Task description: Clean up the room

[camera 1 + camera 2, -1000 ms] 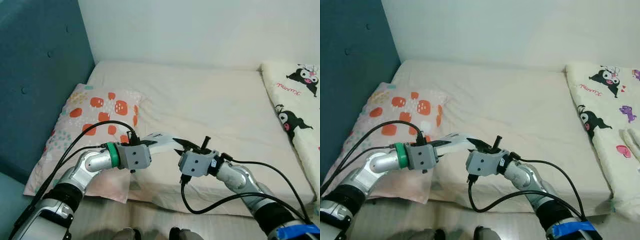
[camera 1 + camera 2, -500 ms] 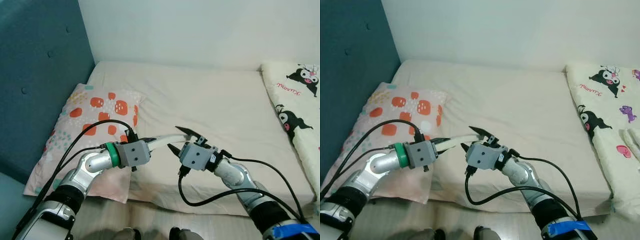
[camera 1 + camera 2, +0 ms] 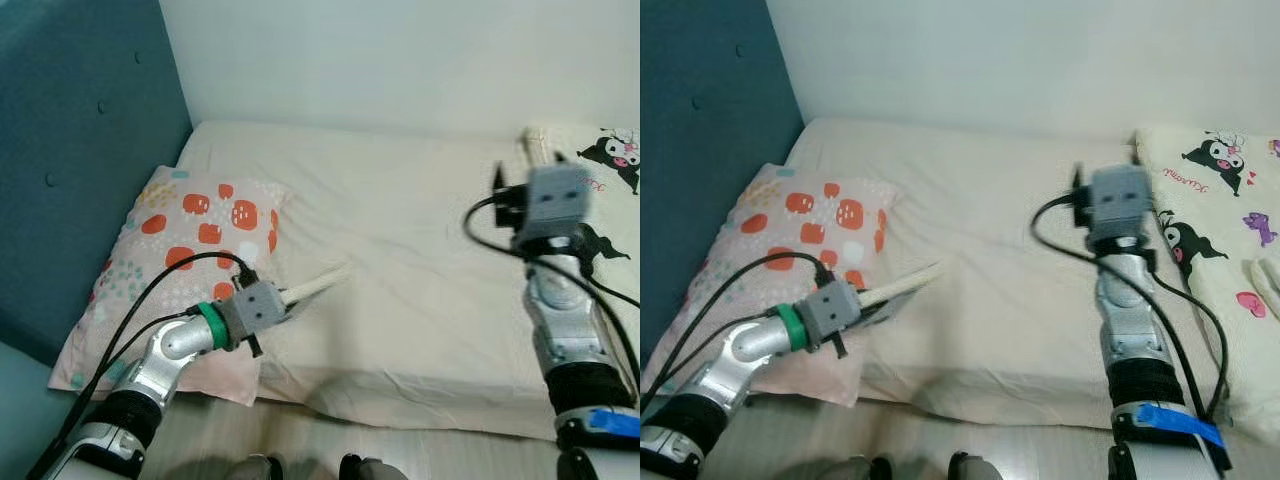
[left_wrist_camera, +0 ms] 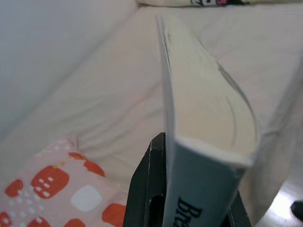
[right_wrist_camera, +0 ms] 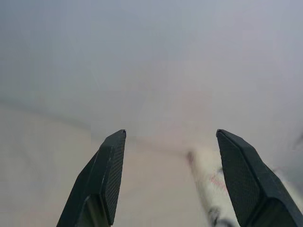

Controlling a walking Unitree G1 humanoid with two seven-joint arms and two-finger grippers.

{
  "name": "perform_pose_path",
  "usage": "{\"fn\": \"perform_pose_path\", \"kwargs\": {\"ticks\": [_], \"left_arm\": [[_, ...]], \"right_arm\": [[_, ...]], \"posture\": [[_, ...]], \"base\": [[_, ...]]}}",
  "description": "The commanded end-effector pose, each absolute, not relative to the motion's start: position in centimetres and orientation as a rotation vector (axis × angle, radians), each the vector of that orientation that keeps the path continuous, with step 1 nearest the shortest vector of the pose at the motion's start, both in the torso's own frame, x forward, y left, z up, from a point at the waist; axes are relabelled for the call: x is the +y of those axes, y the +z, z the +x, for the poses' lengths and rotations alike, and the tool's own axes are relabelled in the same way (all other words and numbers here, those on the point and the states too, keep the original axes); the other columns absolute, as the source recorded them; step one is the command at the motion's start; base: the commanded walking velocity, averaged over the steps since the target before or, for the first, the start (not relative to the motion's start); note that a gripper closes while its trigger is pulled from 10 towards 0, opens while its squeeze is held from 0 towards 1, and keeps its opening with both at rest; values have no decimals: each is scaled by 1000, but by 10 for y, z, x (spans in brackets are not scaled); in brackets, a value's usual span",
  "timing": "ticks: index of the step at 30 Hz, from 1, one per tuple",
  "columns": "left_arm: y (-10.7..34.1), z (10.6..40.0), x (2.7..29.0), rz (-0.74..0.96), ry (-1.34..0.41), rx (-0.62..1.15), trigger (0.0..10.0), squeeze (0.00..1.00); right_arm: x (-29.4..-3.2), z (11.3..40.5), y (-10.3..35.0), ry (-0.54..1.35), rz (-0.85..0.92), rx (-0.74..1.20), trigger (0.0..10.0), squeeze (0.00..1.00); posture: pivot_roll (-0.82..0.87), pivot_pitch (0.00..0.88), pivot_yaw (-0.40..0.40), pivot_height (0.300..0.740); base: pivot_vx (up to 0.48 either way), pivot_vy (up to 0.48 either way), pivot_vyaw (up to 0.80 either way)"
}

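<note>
Book (image 4: 208,118) clamped between left pincer (image 4: 189,208) fingers.

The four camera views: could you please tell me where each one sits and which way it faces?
Left eye view: on the head, looking down at the bed; both arms show, left hand holding a book.
Right eye view: beside it, same scene, shifted slightly.
Left wrist view: along the left hand's fingers at the book, with the pillow beyond.
Right wrist view: between the open right hand's fingers toward the wall.
</note>
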State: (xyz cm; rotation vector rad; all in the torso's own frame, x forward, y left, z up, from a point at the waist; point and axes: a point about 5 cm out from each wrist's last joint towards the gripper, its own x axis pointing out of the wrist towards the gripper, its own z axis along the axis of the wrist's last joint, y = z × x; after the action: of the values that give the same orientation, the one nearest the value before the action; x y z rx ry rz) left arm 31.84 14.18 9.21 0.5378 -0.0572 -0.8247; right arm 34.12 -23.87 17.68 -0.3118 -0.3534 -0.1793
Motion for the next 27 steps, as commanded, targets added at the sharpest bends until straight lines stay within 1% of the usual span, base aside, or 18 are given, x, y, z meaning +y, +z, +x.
{"fn": "perform_pose_path", "kwargs": {"ticks": [1, 2, 3, 4, 5, 6, 8, 10, 11, 12, 13, 16, 19, 20, 22, 27], "left_arm": [[89, 325, 146, 435, -737, 16, 10000, 0], [89, 325, 146, 435, -737, 16, 10000, 0], [88, 327, 149, 383, -696, 41, 10000, 0], [86, 332, 153, 291, -617, 83, 10000, 0], [86, 332, 153, 291, -617, 83, 10000, 0], [86, 336, 157, 203, -527, 113, 10000, 0], [82, 340, 161, 71, -414, 166, 10000, 0], [73, 341, 163, -36, -268, 243, 10000, 0], [73, 341, 163, -36, -268, 243, 10000, 0], [70, 341, 163, -75, -219, 265, 10000, 0], [70, 341, 163, -75, -219, 265, 10000, 0], [54, 332, 167, -156, -126, 322, 10000, 0], [50, 329, 169, -172, -101, 340, 10000, 0], [47, 326, 170, -120, -96, 348, 10000, 0], [43, 318, 168, -17, -147, 321, 10000, 0], [42, 312, 166, 18, -162, 310, 10000, 0]], "right_arm": [[-235, 336, 148, -187, -244, -238, 10000, 0], [-235, 336, 148, -187, -244, -238, 10000, 0], [-231, 333, 140, -188, -220, -214, 10000, 0], [-222, 331, 130, -163, -190, -180, 10000, 0], [-222, 331, 130, -163, -190, -180, 10000, 0], [-209, 327, 122, -121, -162, -163, 10000, 0], [-186, 320, 110, -28, -131, -139, 10000, 0], [-157, 311, 87, 108, -199, -51, 10000, 0], [-157, 311, 87, 108, -199, -51, 10000, 0], [-148, 308, 78, 151, -233, -15, 10000, 0], [-148, 308, 78, 151, -233, -15, 10000, 0], [-132, 301, 54, 193, -290, 83, 10000, 0], [-130, 300, 50, 197, -304, 103, 10000, 0], [-128, 298, 46, 200, -308, 114, 10000, 0], [-124, 292, 39, 220, -275, 128, 10000, 0], [-122, 288, 37, 231, -242, 123, 10000, 0]], "posture": [[15, 91, 37, 740], [15, 91, 37, 740], [15, 90, 38, 740], [11, 88, 41, 740], [11, 88, 41, 740], [10, 87, 40, 740], [5, 85, 38, 740], [3, 80, 27, 740], [3, 80, 27, 740], [4, 80, 25, 740], [4, 80, 25, 740], [2, 77, 14, 740], [2, 77, 14, 740], [2, 76, 12, 740], [5, 82, 8, 740], [7, 89, 0, 740]], "base": [[0, 0, 0], [0, 0, 0], [0, 0, 0], [0, 0, 0], [0, 0, 0], [0, 0, 0], [0, 0, 0], [0, 0, 0], [0, 0, 0], [0, 0, 0], [0, 0, 0], [0, 0, 0], [0, 0, 0], [0, 0, 0], [0, 0, 0], [0, 0, 0]]}}
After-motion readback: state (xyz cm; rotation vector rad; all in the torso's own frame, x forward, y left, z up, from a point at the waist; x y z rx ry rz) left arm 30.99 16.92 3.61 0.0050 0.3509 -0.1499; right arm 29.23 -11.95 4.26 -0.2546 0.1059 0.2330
